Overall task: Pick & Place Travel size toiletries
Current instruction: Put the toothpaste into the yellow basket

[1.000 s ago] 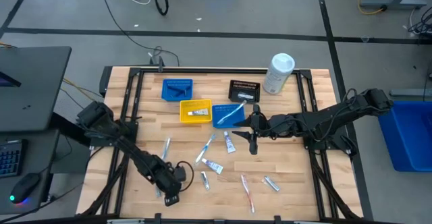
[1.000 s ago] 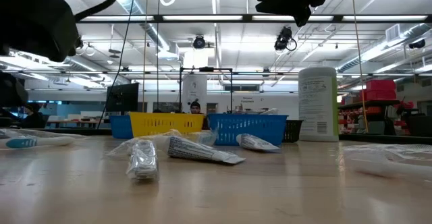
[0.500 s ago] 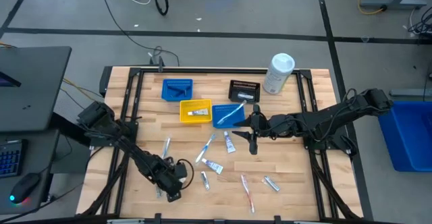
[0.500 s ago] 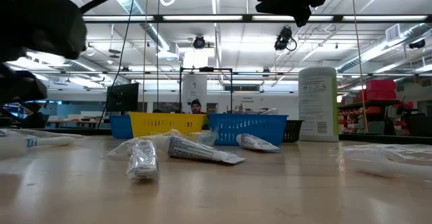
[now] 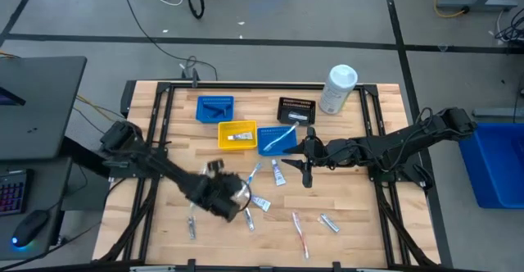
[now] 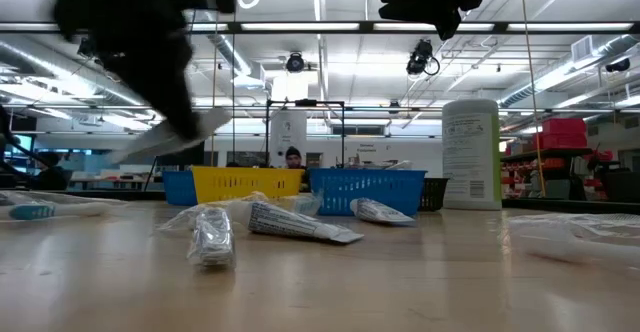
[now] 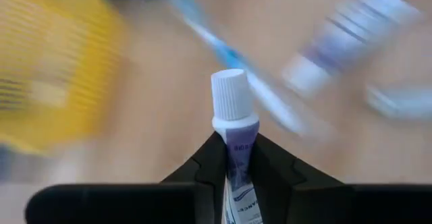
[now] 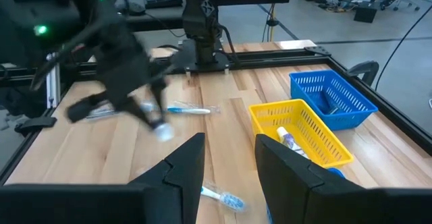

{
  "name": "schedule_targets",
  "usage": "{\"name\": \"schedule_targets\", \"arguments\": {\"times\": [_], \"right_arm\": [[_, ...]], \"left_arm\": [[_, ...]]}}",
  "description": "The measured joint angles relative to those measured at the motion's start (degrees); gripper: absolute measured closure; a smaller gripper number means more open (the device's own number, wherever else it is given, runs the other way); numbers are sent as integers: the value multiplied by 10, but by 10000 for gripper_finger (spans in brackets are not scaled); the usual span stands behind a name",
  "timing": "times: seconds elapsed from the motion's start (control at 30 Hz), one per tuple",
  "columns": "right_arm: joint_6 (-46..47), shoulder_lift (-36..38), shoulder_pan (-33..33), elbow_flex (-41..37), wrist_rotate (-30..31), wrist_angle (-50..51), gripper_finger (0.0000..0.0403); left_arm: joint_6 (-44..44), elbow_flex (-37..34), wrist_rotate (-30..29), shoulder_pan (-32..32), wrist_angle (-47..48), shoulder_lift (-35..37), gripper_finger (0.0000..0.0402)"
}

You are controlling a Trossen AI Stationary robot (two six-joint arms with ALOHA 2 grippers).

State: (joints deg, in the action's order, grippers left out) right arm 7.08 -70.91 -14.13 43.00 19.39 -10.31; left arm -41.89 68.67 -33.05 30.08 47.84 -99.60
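My left gripper [image 5: 223,195] hangs over the table's middle left, shut on a small white-and-blue tube [image 7: 233,113] with a white cap; in the low view the tube [image 6: 185,132] is a pale streak well above the wood. My right gripper [image 5: 307,172] hovers open near the blue bin [image 5: 277,139], nothing between its fingers [image 8: 181,164]. More toiletries lie flat on the wood: tubes [image 5: 278,172] [image 5: 259,201], toothbrushes [image 5: 201,179] [image 5: 300,233], a silvery packet [image 5: 329,222]. My left gripper pinches the tube's body just below its shoulder [image 7: 236,140] between the two fingers. The capped end [image 7: 229,92] sticks out past the fingertips, so the fingers lie along the tube. The tube is lifted clear of the table.
A yellow bin [image 5: 237,134] with a tube in it, a second blue bin [image 5: 215,108] and a black bin [image 5: 295,110] stand toward the far edge. A tall white canister [image 5: 338,89] stands at the far right. A person shows in the room beyond the table [image 6: 291,158].
My left gripper has shut on the tube near the table's near left edge, then risen and swung fast toward the far edge, toward the bins. The tube has come up clear of the wood with it.
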Motion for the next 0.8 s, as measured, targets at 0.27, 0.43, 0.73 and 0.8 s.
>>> {"name": "schedule_targets", "arguments": {"times": [0.27, 0.43, 0.73, 0.8], "right_arm": [[0, 0, 0, 0, 0, -1, 263], [0, 0, 0, 0, 0, -1, 265], [0, 0, 0, 0, 0, 0, 265], [0, 0, 0, 0, 0, 0, 263]], "left_arm": [[183, 91, -75, -136, 28, 2, 329], [279, 87, 1, -228, 3, 2, 327], [360, 36, 86, -333, 4, 1, 316], [363, 29, 88, -345, 3, 1, 305]]}}
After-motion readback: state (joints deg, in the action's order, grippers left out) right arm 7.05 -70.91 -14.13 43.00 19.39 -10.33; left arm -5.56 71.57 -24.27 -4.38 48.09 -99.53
